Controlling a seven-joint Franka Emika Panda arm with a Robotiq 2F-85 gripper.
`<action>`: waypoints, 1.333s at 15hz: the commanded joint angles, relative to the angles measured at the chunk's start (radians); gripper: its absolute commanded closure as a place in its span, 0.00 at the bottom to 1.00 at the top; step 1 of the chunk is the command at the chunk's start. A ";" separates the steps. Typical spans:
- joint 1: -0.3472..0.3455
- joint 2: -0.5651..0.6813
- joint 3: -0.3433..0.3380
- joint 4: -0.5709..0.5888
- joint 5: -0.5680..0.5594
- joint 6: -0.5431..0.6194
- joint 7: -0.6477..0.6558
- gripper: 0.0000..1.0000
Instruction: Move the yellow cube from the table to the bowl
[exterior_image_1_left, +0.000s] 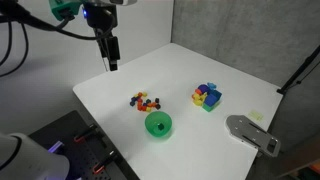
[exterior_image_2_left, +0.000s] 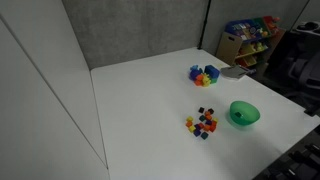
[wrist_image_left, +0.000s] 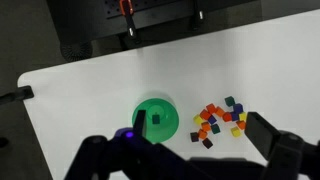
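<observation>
The green bowl (exterior_image_1_left: 158, 124) stands on the white table (exterior_image_1_left: 120, 95) near its front edge. It also shows in an exterior view (exterior_image_2_left: 244, 113) and in the wrist view (wrist_image_left: 155, 106), where a small dark cube lies inside it. Beside it is a pile of tiny cubes (exterior_image_1_left: 147, 101) in red, orange, dark and yellow. Yellow cubes lie at the pile's edges (wrist_image_left: 236, 130) and near the bowl (wrist_image_left: 198, 119). My gripper (exterior_image_1_left: 111, 62) hangs high above the table near the bowl, open and empty. Its fingers frame the pile in the wrist view (wrist_image_left: 198, 130).
A group of larger yellow, blue and purple blocks (exterior_image_1_left: 207, 96) sits further along the table, also in an exterior view (exterior_image_2_left: 204, 74). A grey flat object (exterior_image_1_left: 250, 133) lies at the table's edge. A toy shelf (exterior_image_2_left: 248, 38) stands beyond the table.
</observation>
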 joint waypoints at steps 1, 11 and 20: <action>0.003 0.001 -0.003 0.003 -0.001 -0.002 0.001 0.00; 0.061 0.120 0.047 0.012 0.030 0.163 0.019 0.00; 0.131 0.425 0.108 0.041 0.025 0.506 0.045 0.00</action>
